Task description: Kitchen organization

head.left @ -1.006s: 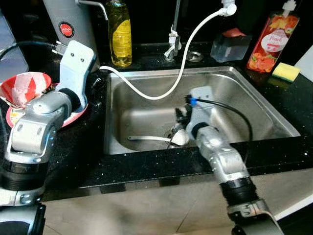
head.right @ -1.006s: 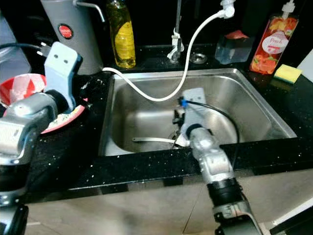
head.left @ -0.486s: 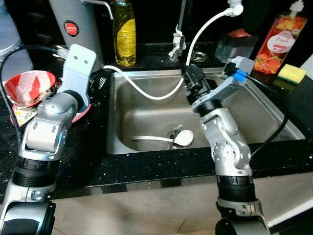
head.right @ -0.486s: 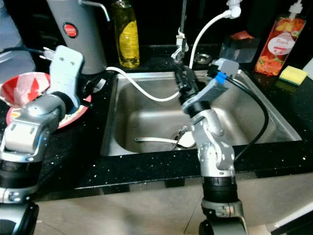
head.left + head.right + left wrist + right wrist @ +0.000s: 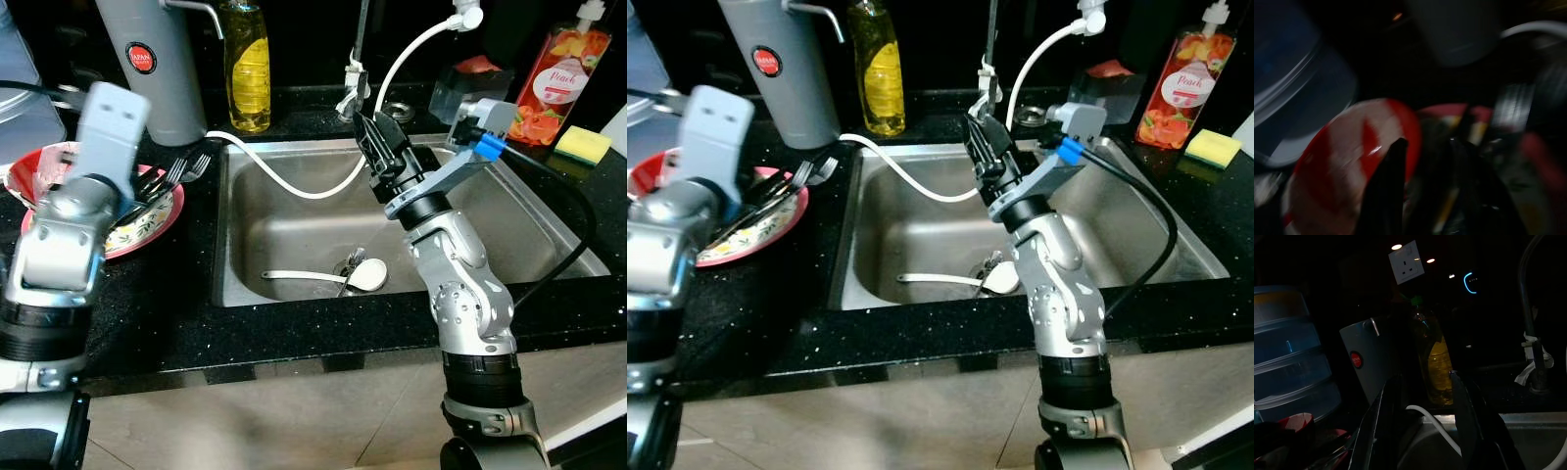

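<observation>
Spoon (image 5: 328,279) lies in sink (image 5: 549,230) by drain. Right tool (image 5: 377,147) raised above basin, fingers parted, empty. Left tool (image 5: 1425,196) over plate (image 5: 147,220), grip unclear. Descend straight, pinch handle.

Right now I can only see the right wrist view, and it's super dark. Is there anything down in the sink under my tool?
Observer: Yes. A white spoon lies on the bottom of the sink, next to the drain. Your right tool is up above it, open and holding nothing.
Operator: Where's my other tool?
Observer: The left tool is over a red-rimmed plate on the counter left of the sink. Forks lie on that plate.
Operator: Is there a sponge somewhere?
Observer: A yellow sponge sits on the counter right of the sink, beside a peach soap bottle.
</observation>
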Controlling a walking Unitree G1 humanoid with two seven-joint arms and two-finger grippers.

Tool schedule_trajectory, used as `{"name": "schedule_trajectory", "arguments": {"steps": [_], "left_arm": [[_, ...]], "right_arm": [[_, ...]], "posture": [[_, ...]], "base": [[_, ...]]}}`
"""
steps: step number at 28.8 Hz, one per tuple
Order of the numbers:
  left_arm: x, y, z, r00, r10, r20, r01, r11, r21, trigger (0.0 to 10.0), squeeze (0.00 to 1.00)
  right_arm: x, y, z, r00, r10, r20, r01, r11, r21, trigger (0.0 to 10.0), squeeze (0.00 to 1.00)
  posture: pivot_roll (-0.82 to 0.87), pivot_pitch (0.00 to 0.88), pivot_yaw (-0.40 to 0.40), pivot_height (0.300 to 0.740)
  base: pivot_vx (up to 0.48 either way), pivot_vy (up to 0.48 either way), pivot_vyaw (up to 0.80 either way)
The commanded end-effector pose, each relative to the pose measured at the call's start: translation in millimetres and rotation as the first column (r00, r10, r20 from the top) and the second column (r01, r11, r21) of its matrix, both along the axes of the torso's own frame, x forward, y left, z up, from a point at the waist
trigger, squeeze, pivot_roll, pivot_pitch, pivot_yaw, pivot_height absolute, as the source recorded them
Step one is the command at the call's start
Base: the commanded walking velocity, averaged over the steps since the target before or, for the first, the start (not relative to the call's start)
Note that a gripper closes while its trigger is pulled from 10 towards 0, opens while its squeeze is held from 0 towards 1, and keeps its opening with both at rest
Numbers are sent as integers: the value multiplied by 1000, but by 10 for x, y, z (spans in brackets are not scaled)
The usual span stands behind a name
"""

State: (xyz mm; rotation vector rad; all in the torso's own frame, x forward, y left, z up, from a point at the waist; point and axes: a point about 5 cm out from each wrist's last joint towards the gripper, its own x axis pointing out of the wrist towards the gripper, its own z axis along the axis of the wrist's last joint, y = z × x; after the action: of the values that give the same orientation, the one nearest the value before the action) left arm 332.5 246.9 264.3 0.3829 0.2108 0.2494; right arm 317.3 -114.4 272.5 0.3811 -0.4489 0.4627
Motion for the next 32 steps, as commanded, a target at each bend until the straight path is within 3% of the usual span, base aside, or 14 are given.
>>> {"name": "schedule_trajectory", "arguments": {"steps": [1,5,8,11,12,16,17,19,22,26,32], "left_arm": [[10,26,-42,1000,13,-18,-13,1000,-8,10000,1000],[28,-11,-52,1000,-2,-13,1,999,-36,10000,1000],[58,-72,-81,999,-36,-24,31,982,-185,10000,1000],[83,-69,-100,998,-47,-47,34,971,-238,10000,965],[91,-60,-106,997,-51,-56,35,968,-248,10000,0],[112,19,-110,997,-19,-73,1,970,-244,10000,0],[104,138,-82,996,60,-61,-70,983,-170,10000,0],[100,180,-62,995,86,-50,-92,988,-125,10000,0],[85,215,3,996,89,-31,-90,995,-35,10000,0],[79,246,67,996,88,-12,-88,996,15,10000,0],[61,327,129,995,103,17,-103,995,-1,10000,0]], "right_arm": [[-2,-13,-29,1000,0,-13,0,1000,-8,10000,0],[1,1,-31,1000,6,-14,-6,1000,-6,10000,0],[-2,20,-29,1000,12,-11,-12,1000,-8,10000,0],[-5,13,-29,1000,12,-11,-12,1000,-5,10000,0],[-6,10,-30,1000,11,-11,-12,1000,-3,10000,0],[-8,6,-30,1000,12,-10,-12,1000,-2,10000,0],[-11,3,-35,1000,11,-11,-11,1000,1,10000,0],[-12,0,-40,1000,10,-12,-10,1000,2,10000,0],[-13,5,-51,1000,10,-16,-10,1000,4,10000,0],[-10,4,-51,1000,10,-17,-10,1000,5,10000,0],[-13,4,-56,1000,10,-19,-10,1000,5,10000,0]], "posture": [[216,0,14,740],[215,0,14,740],[213,0,16,740],[213,0,15,740],[213,0,16,740],[212,0,17,740],[212,0,21,740],[212,0,21,740],[215,0,19,740],[215,0,18,740],[214,0,19,740]], "base": [[0,0,0],[0,0,0],[0,0,0],[0,0,0],[0,0,0],[0,0,0],[0,0,0],[0,0,0],[0,0,0],[0,0,0],[0,0,0]]}}
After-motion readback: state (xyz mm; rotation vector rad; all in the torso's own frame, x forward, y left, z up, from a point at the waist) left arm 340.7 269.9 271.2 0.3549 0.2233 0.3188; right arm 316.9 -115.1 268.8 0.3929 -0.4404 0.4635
